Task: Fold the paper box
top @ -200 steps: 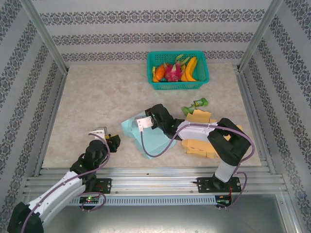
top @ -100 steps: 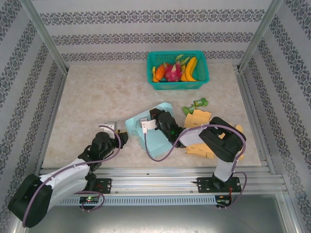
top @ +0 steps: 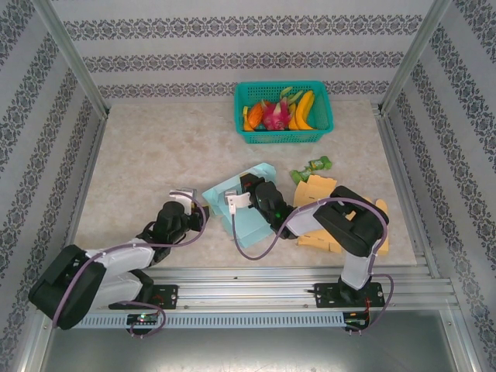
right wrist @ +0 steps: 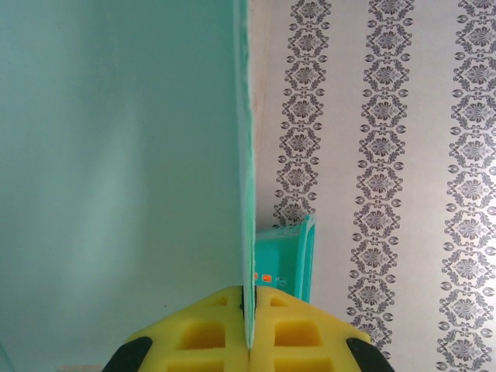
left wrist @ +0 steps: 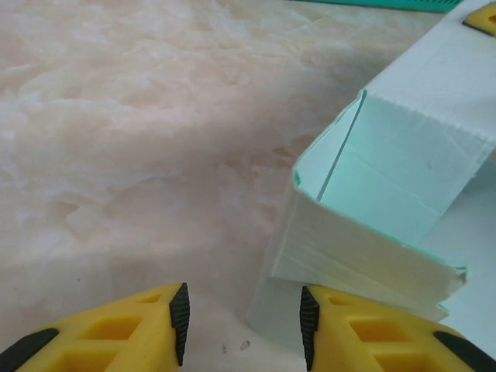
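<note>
Light falls bright and even from overhead on the counter [top: 155,147], with no glare and only faint, soft shadows close under the arms. Ahead of the left pincer [left wrist: 244,322] a dull grey shadow lies across the counter beside the paper box [left wrist: 387,163]. The stone beyond goes soft and hazy, and the pincer itself is sharp. Left of the right pincer [right wrist: 249,310] the box's sheet is a flat, featureless wash, while the wallpaper [right wrist: 387,155] to its right is crisp.

Marbled table [top: 155,147] — teal basket [top: 283,138], paper box [top: 219,191], orange cardboard [top: 318,188], green packet [top: 311,167]
</note>
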You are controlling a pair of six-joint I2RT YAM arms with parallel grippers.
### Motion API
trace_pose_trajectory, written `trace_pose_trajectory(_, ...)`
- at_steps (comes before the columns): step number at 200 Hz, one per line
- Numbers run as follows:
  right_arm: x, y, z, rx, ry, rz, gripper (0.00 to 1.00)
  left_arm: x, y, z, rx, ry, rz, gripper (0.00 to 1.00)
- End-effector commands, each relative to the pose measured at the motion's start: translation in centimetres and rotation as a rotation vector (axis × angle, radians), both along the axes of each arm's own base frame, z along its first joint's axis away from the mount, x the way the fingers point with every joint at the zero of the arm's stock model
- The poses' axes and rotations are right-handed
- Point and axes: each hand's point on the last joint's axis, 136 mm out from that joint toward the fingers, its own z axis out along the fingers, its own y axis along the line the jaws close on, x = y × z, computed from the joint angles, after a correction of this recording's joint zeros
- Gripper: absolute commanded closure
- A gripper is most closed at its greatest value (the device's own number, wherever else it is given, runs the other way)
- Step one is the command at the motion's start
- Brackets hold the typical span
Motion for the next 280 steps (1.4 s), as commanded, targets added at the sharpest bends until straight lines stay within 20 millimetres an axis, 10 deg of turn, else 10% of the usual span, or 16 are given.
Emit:
trace_pose_trajectory(1,0.1,-1.2,-1.8,-0.036,0.014,-0.020,1.00,1.1,-1.6,1.7,-0.023,-0.074,-0.052,0.58)
trace_pose_trajectory(168,-0.3,-0.9,-2.3,-0.040,0.023,-0.026,1.00,0.6,-6.4,2.4,-0.095,-0.083,-0.197,0.64)
trace_pose_trajectory(280,-1.2,-0.7,-2.3,-0.019,0.047,-0.014,1.00,4.3,-6.5,1.8,-0.067,-0.126,-0.066,0.59)
